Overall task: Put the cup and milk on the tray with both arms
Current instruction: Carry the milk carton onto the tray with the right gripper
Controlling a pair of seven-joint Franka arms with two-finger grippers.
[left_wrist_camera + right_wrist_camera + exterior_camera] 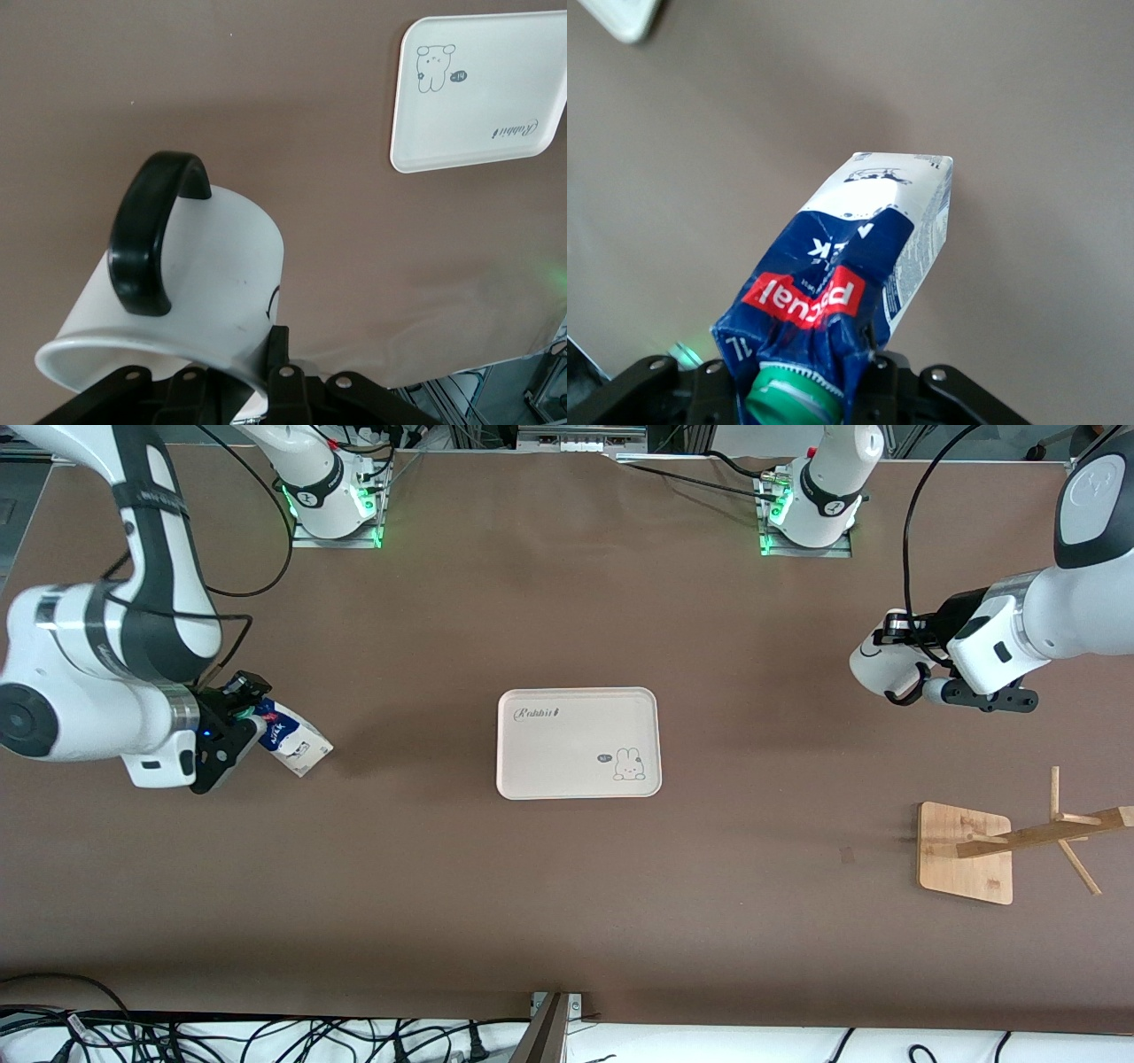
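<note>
Left gripper [904,657] clamps my cup [881,666] aloft, arm outstretched; right gripper [252,707] grips the tilted milk [297,746], wrist bent.

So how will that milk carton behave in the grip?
The milk looks soft: its gable top is crumpled where the right gripper is shut on it. Hanging tilted from that top, it may swing. Its flat base should stand steady on the tray.
</note>
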